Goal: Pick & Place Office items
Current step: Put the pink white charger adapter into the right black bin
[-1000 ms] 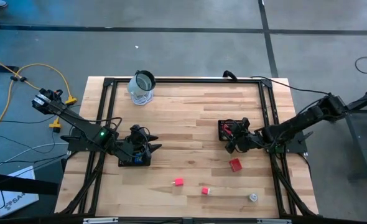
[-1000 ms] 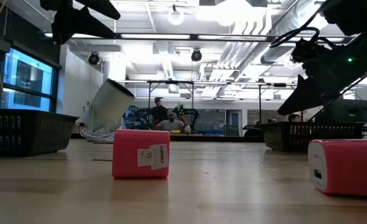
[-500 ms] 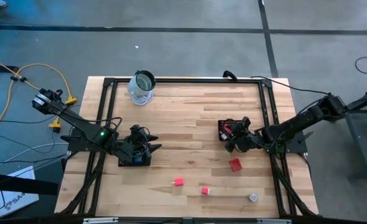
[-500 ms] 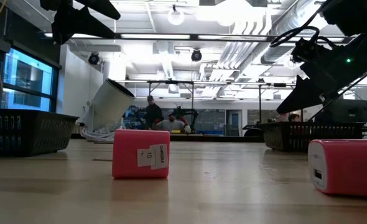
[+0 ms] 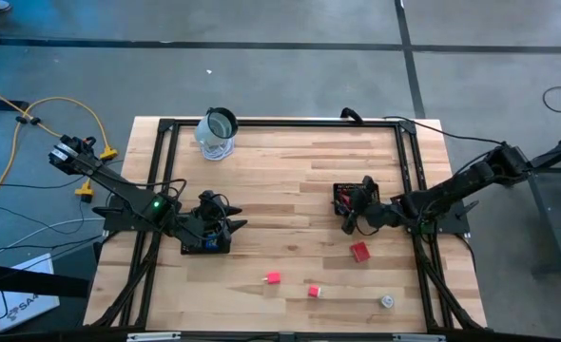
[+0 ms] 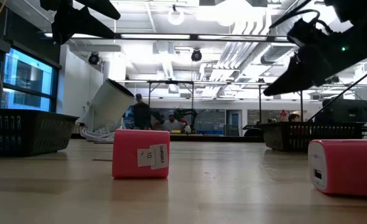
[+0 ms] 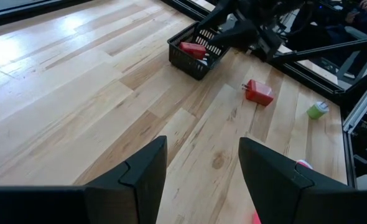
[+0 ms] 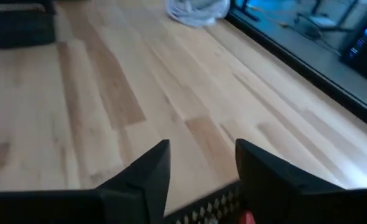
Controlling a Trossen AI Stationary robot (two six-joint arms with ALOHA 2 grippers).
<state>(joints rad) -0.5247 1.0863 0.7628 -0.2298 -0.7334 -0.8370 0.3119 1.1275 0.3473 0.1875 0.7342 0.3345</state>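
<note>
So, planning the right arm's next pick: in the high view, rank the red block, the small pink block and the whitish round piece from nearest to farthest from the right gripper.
From the right gripper:
1. Red block, just below it.
2. Small pink block, lower, toward centre.
3. Whitish round piece, near the bottom edge.

We find open table [image 5: 290, 176] through the middle, hemmed by the jar [image 5: 217, 134] far left, trays [image 5: 350, 198] at both sides, and small blocks [image 5: 359, 251] near right.
</note>
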